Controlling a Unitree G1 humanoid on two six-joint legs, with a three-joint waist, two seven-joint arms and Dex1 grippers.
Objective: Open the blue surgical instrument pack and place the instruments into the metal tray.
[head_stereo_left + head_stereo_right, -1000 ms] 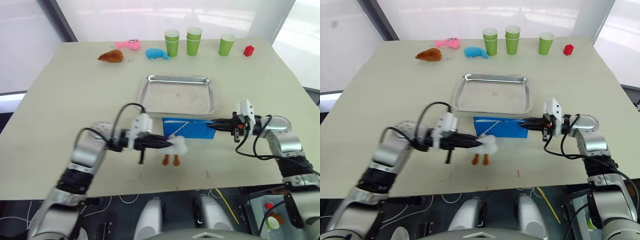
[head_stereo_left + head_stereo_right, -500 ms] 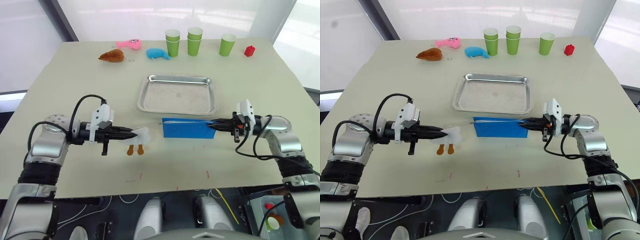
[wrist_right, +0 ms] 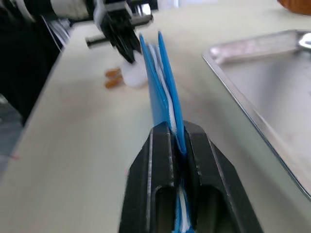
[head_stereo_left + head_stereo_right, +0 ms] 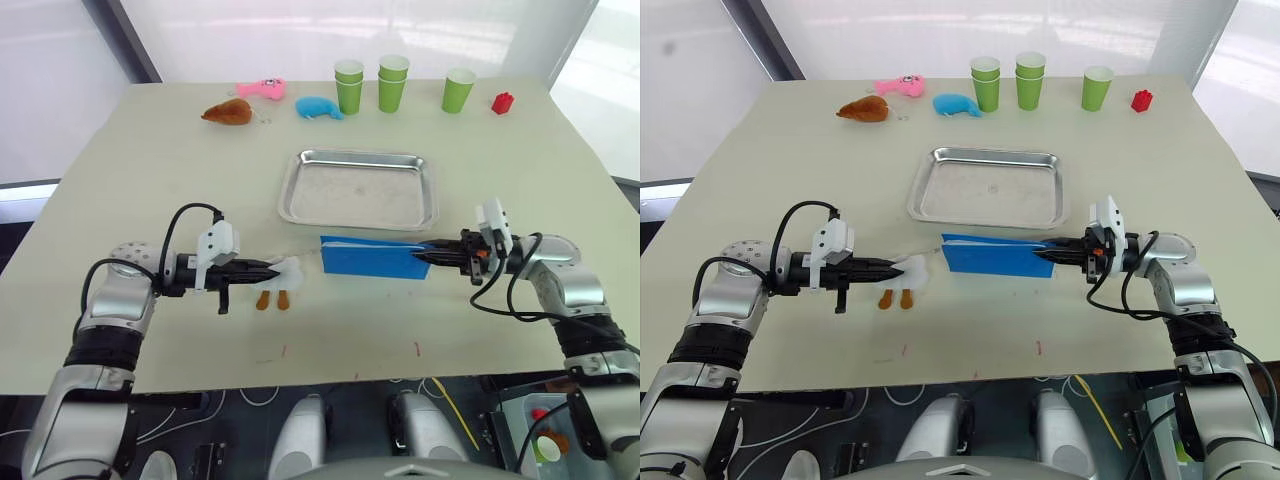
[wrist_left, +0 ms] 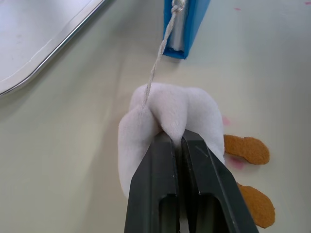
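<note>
The right pincer (image 4: 422, 257) was clamped on one end of the blue surgical instrument pack (image 4: 370, 257), which it held folded and upright. The left pincer (image 4: 273, 270) was closed on a white plush duck (image 4: 286, 273) with a thin string (image 5: 160, 53) reaching toward the pack's opposite end. The metal tray (image 4: 358, 187) sat just beyond the pack, between the pincers.

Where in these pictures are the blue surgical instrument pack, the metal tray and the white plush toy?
blue surgical instrument pack (image 4: 372, 259): left eye view, middle of its blue cover.
metal tray (image 4: 358, 192): left eye view, bare floor of the tray.
white plush toy (image 5: 167, 109): left wrist view, top of its white body.
</note>
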